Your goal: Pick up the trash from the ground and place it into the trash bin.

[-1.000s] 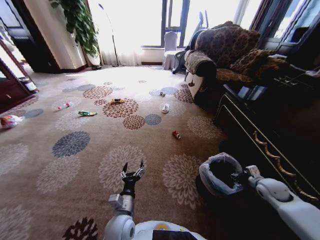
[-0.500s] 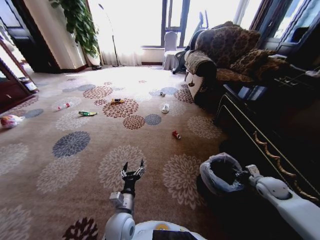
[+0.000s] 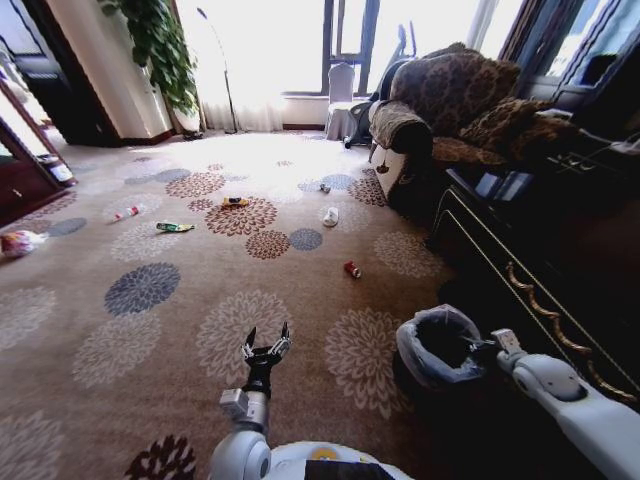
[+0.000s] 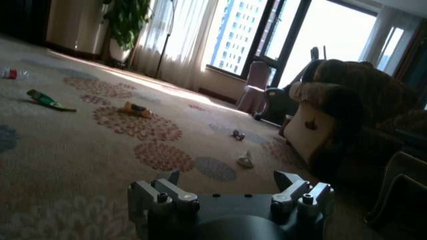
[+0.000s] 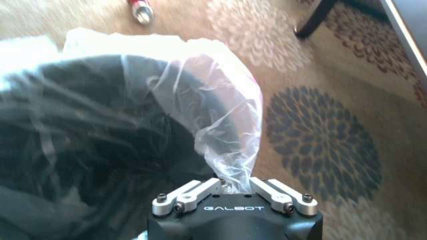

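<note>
Patterned carpet (image 3: pixel 150 330) lay littered; the right tool (image 5: pixel 235 186) pinched the trash bin (image 3: pixel 437 350)'s flimsy, slippery liner; the left tool (image 3: pixel 266 343) hovered open.

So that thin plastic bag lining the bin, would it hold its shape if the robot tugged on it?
Probably not. The translucent whitish plastic bag looks thin and crumpled, so likely floppy. The right gripper pinches a bunched peak, suggesting it stretches easily. The small round dark bin seems light and might shift.

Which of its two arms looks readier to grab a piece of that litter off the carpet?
Probably the left. Its claw hangs open and empty over the carpet, facing the litter, though even the nearest piece, the small red can, lies well ahead. The right claw is pinched on the trash bin's plastic bag.
</note>
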